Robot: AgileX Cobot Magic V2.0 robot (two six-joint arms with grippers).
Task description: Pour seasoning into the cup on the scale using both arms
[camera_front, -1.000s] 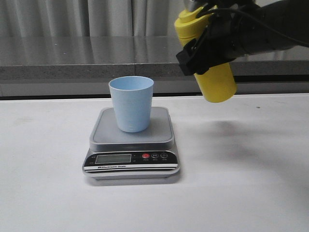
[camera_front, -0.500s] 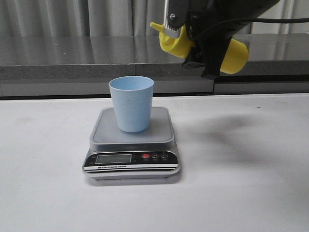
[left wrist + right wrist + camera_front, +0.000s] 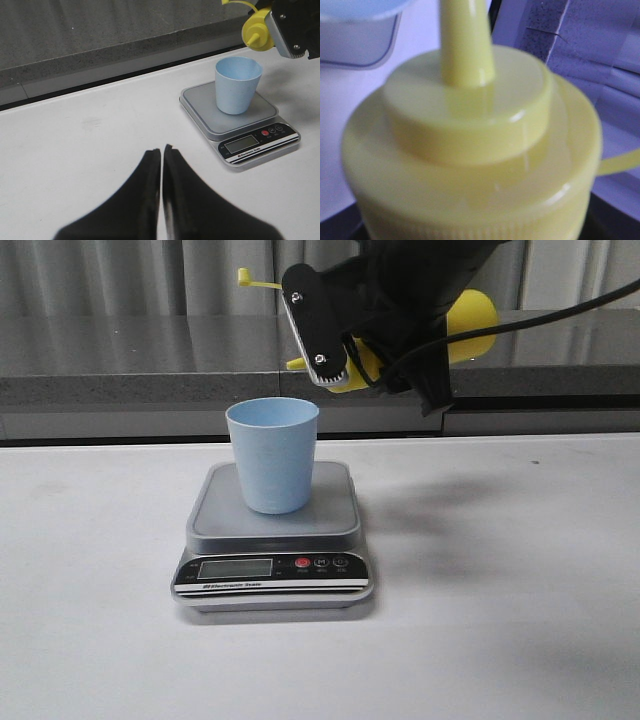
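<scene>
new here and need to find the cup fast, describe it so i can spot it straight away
On the white table sits a flat silver-grey digital scale with a black front panel. Upright on its platform stands the small pale blue plastic cup, tapered and without handle. It is the only blue thing; the yellow squeeze bottle tipped above it is held in the black right gripper.

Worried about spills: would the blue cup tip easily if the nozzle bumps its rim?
Probably. The cup looks like light plastic, narrows toward its base and appears empty, so a nudge could tip or slide it on the scale, whose platform looks smooth.

seasoning (image 3: 470, 165): cap and nozzle fill view | cup (image 3: 360, 30): rim beyond
</scene>
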